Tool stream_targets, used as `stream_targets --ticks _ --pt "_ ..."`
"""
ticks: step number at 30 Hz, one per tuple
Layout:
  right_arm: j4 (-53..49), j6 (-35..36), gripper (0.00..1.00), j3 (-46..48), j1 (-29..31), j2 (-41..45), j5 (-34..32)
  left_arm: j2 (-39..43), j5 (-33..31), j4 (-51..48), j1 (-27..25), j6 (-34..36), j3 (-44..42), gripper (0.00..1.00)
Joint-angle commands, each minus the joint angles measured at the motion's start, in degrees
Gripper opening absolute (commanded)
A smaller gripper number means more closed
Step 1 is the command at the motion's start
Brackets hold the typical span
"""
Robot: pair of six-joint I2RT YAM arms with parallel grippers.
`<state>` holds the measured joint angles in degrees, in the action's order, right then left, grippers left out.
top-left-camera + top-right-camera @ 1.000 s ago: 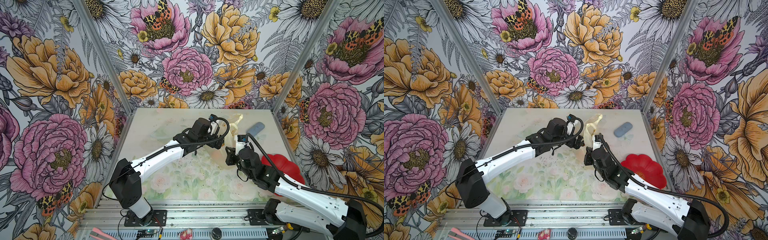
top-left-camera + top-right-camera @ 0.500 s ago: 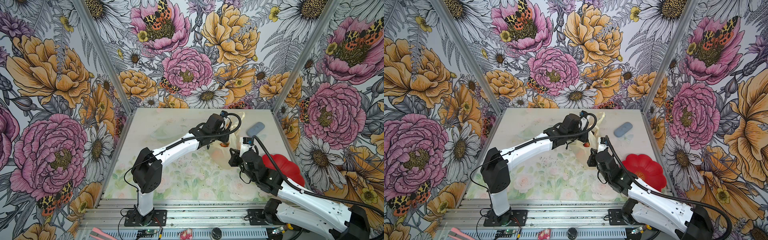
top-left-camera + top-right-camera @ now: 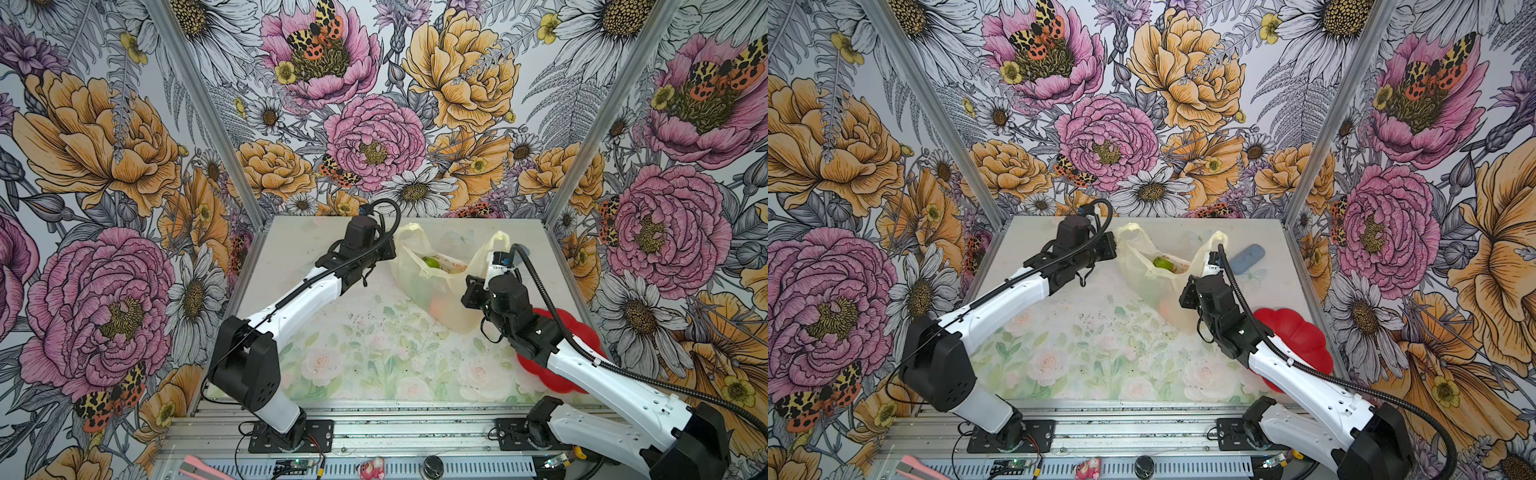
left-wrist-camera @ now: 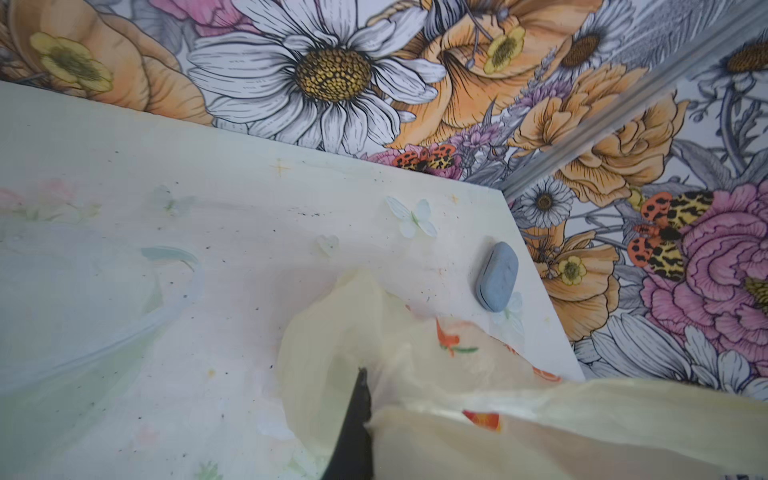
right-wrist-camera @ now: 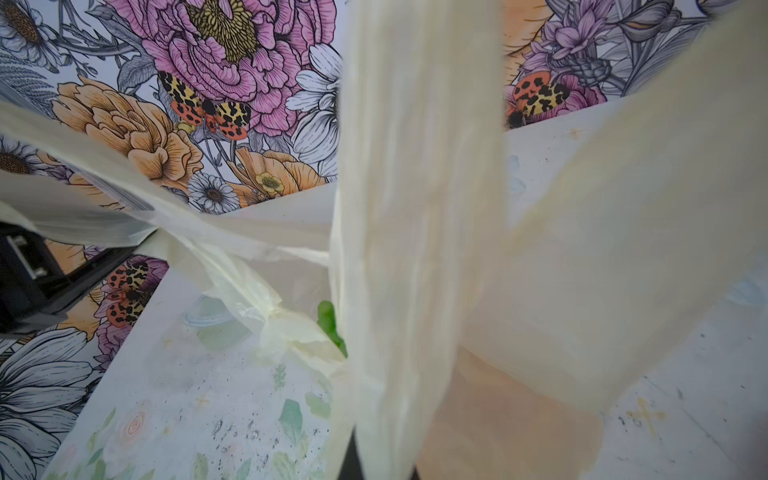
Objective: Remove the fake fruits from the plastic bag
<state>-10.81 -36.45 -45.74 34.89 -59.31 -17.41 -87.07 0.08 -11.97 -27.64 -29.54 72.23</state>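
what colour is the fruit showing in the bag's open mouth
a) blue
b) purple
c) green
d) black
C: in both top views a green fruit sits just inside the spread-open mouth of the plastic bag.

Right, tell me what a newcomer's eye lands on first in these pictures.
The loud floral walls hit first, all round the table. Next comes the plastic bag at the far middle, pulled open between the left end effector and the right end effector, with a green fruit showing in its mouth. A red flower-shaped plate lies at the table's right edge, partly under the right arm.
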Motion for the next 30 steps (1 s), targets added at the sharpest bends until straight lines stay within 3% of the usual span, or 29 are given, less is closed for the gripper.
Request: stream_targets --ticks 1,7,13,17,21,24,30 --pt "1.9 2.7 0.00 -3.7 -0.6 -1.3 2.9 9.2 -0.8 4.6 2.3 -3.4 -6.1 0.00" --pt "8.5 2.7 0.00 1.4 0.2 -3.2 12.7 23.2 -4.2 4.6 0.9 -7.8 -23.5 0.00" --pt "15.4 -1.5 0.00 14.5 2.4 -1.0 14.2 24.7 -7.5 2.7 -5.5 -12.5 -35.0 0.00" --pt "18.0 -4.4 0.00 19.8 4.9 -0.9 13.6 27.1 -8.9 1.4 -7.1 -16.6 -40.2 0.19" --pt "17.9 -4.5 0.00 20.5 6.1 0.6 12.1 33.4 -18.8 -9.7 -11.6 -16.8 -37.9 0.47" --pt "16.9 -3.6 0.00 18.9 6.3 0.6 12.0 36.7 -22.8 -15.9 -15.0 -15.7 -34.8 0.60" --pt "16.6 -3.4 0.00 17.8 7.0 0.4 11.4 38.0 -35.8 -30.4 -27.4 -17.0 -25.4 0.66"
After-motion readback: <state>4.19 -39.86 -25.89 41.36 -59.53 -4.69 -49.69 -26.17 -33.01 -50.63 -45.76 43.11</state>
